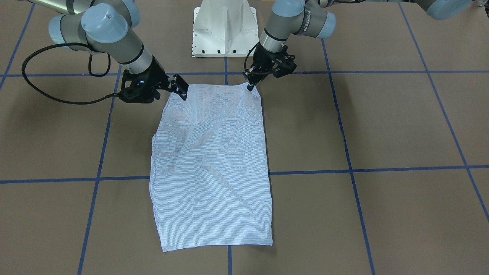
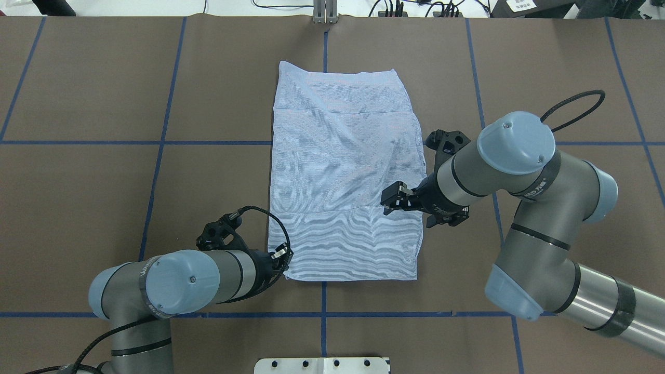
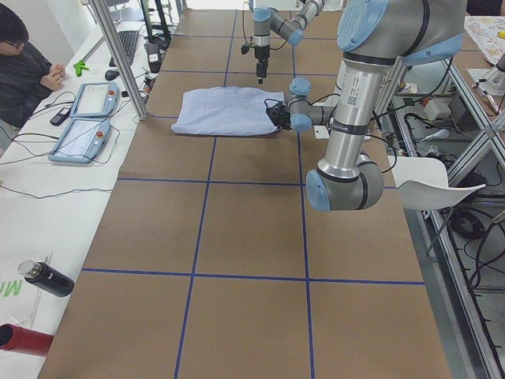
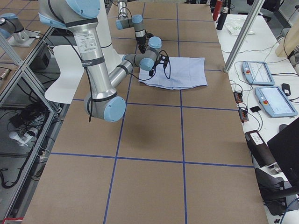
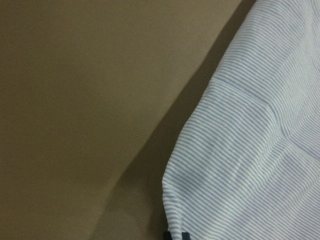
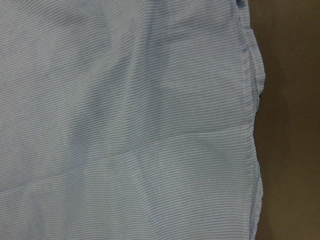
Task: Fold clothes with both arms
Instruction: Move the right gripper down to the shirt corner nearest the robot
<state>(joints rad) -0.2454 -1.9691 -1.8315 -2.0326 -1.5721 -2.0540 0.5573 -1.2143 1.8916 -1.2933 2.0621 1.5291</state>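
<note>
The light blue-and-white striped shirt (image 1: 210, 164) lies folded into a long rectangle on the brown table (image 2: 343, 171). Its collar, buttons and label are hidden. My left gripper (image 1: 250, 87) sits low at the shirt's near corner (image 2: 284, 255), shut on the edge of the cloth. In the left wrist view that corner (image 5: 250, 165) is raised a little and casts a shadow. My right gripper (image 1: 181, 89) hovers over the shirt's other near part (image 2: 390, 200), open and empty. The right wrist view shows cloth (image 6: 125, 125), its side hem and a strip of brown table.
The white pedestal (image 1: 224, 30) stands just behind the shirt's near edge. Blue tape lines (image 2: 163, 143) cross the brown table. A side bench with two teach pendants (image 3: 79, 118) and a seated person (image 3: 24, 63) lies beyond the table's far edge.
</note>
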